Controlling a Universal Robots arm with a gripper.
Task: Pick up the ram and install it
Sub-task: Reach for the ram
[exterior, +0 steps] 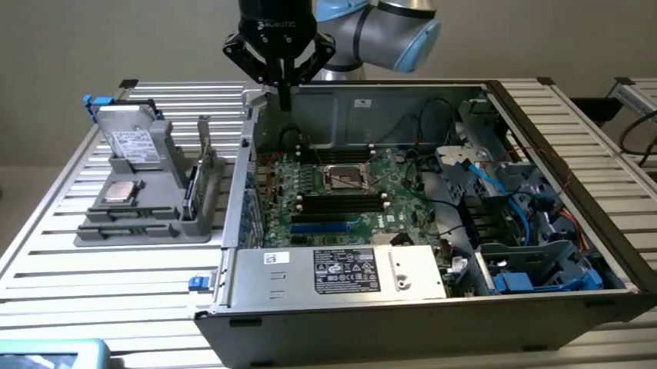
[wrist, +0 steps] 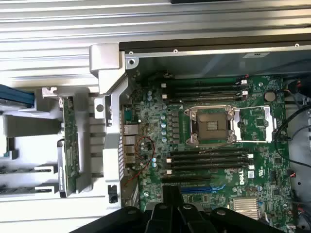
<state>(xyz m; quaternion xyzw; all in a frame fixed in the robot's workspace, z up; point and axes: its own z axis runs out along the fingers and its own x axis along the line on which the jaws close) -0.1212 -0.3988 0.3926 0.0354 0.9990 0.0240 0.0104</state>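
The tool (exterior: 283,98) is hanging with its fingers pressed together, gripping nothing, above the back corner of the open computer case (exterior: 359,269) on the exterior view's left. Below it, the green motherboard (exterior: 308,196) is lying flat inside the case, with the processor socket (exterior: 346,178) sitting between rows of long black memory slots (exterior: 344,204). Outside the case wall, a gray holder (exterior: 144,223) is resting on the slatted desk (exterior: 103,269). The ram (wrist: 71,141) is standing on its edge in a slot of that holder, toward its front edge and well apart from the tool.
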